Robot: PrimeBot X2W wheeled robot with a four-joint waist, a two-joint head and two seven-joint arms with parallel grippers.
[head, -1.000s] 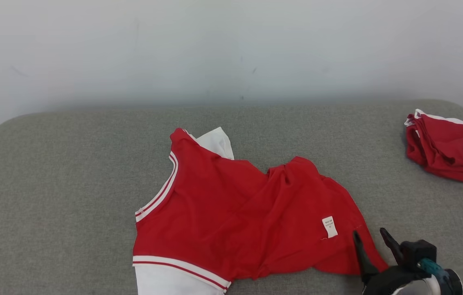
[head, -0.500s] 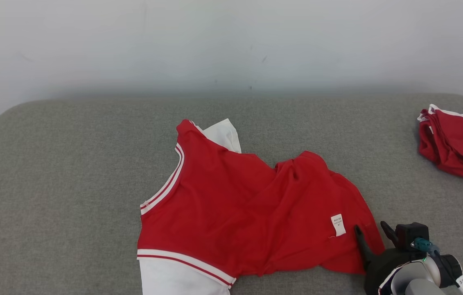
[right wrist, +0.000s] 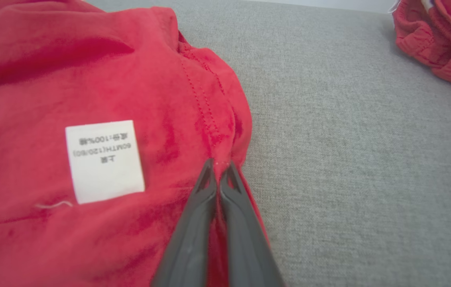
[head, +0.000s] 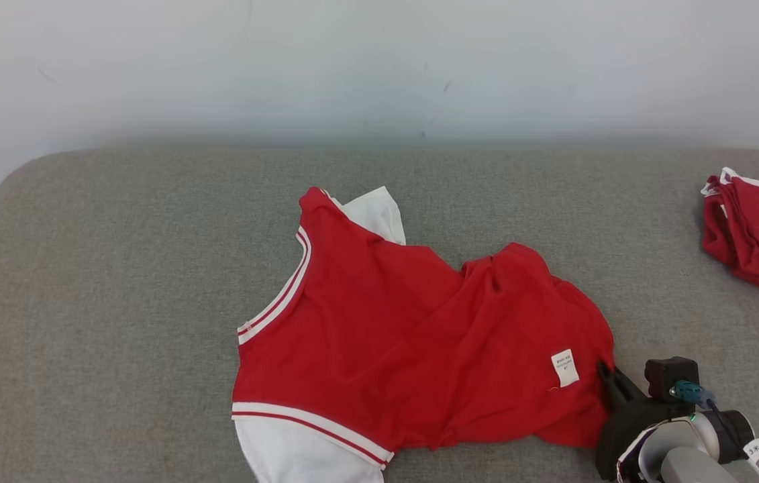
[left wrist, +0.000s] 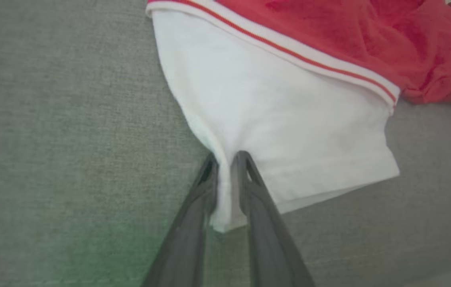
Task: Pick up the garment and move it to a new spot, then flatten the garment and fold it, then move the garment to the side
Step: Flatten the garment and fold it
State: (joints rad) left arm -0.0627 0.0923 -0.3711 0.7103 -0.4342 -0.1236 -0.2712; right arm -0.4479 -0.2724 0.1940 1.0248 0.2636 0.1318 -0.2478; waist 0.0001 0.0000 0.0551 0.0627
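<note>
**Item 1. Red jersey garment [head: 406,335], soft matte knit, with white sleeves and red-and-white striped ribbed trim.** It lay spread but rumpled at the centre of the head view, reaching to that view's bottom edge. The body was creased in loose diagonal folds. One white sleeve [left wrist: 281,111] was a flat, smooth panel at the lower left of the garment; the other peeked out at its top. A stitched hem ran along the right edge.

**Item 2. White rectangular care label [right wrist: 103,159], woven, with small printed text.** It was sewn onto the red cloth near the garment's lower right edge.

**Item 3. Grey woven upholstered surface [head: 117,302], coarse-textured, with rounded corners.** It bore the garment and met a plain white wall [head: 379,67] behind.

**Item 4. Second red cloth bundle [head: 758,235], crumpled, with white edging.** It sat at the right edge of the head view, well apart from Item 1.

**Item 5. Left gripper [left wrist: 225,159], two long dark fingers.** It was clamped on the lower corner of the white sleeve, with a bunched fold of white cloth pinched between the fingers.

**Item 6. Right gripper [head: 611,379], two long dark fingers.** Its fingers were pressed together on the red hem at the garment's lower right edge, just beside the label.
</note>
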